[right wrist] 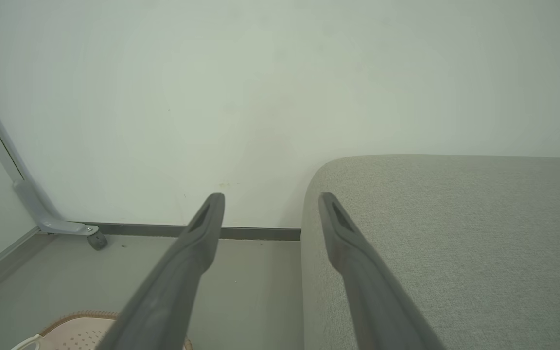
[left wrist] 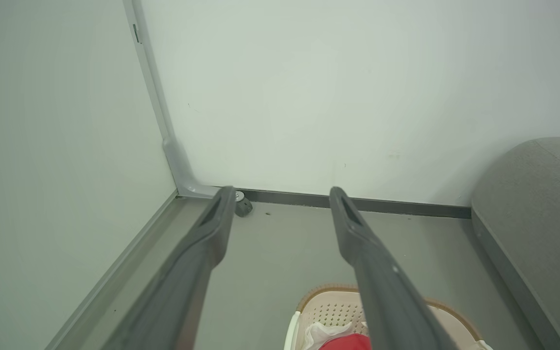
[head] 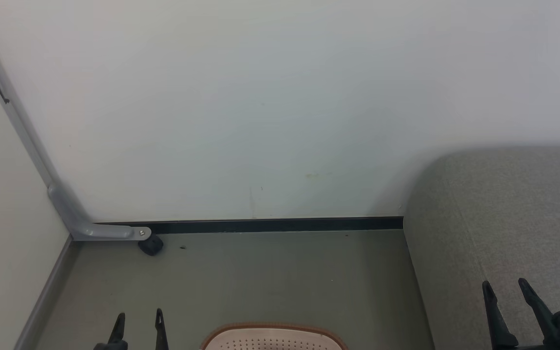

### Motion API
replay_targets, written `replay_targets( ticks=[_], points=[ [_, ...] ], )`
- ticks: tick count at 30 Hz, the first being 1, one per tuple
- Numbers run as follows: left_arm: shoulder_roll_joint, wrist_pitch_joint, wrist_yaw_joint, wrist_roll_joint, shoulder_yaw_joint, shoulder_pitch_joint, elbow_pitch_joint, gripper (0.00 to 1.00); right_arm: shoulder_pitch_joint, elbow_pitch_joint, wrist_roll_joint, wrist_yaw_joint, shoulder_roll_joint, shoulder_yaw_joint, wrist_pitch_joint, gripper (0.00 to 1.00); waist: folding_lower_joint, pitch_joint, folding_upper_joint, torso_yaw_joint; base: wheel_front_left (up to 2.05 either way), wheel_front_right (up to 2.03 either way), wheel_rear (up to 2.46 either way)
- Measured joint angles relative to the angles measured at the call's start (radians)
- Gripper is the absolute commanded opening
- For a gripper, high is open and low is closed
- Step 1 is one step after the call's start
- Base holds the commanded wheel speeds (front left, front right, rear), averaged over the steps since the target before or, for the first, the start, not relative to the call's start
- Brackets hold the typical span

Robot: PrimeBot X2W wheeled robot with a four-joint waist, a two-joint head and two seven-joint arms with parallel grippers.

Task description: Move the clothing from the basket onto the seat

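On the floor at the bottom edge of the head view stands the basket (head: 271, 327), between the two pincers and touched by neither. The left pincer (head: 139, 317) hangs just to its left over bare floor (head: 270, 272). The right pincer (head: 504, 287) is well off to its right, above the seat (head: 503, 214). Both pincers are spread wide, with nothing between their dark fingers. The clothing (left wrist: 345, 343) lies inside the basket. It shows at the bottom of the left wrist view as a mound of red fabric with a crumpled white piece beside it, partly hidden behind one finger of the left pincer, so its full shape cannot be made out. It sits below that pincer and a little to its right, apart from the fingertips. The basket is cream plastic with rows of small holes in its wall, a brown woven-look rim and a white handle at its side. The seat is a broad grey fabric cushion with a rounded corner. It stands against the pale wall (head: 280, 97) to the right of the basket, with a strip of floor between them.
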Motion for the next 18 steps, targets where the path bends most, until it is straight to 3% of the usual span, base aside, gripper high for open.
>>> replay_targets(
  ticks=[12,18],
  points=[
    [0.0,0.0,0.0,-0.043,-0.042,0.0,0.023,1.0,0.007,-0.027,-0.009,0.001,0.003,-0.005,0.0,1.0,0.0,0.01,0.0,-0.004,0.0,0.0,0.0],
    [0.0,0.001,0.0,-0.083,-0.136,0.0,0.059,1.0,0.015,-0.055,-0.009,0.012,-0.007,-0.019,0.0,1.0,0.0,0.032,0.0,-0.008,0.0,0.0,0.0]
  ],
)
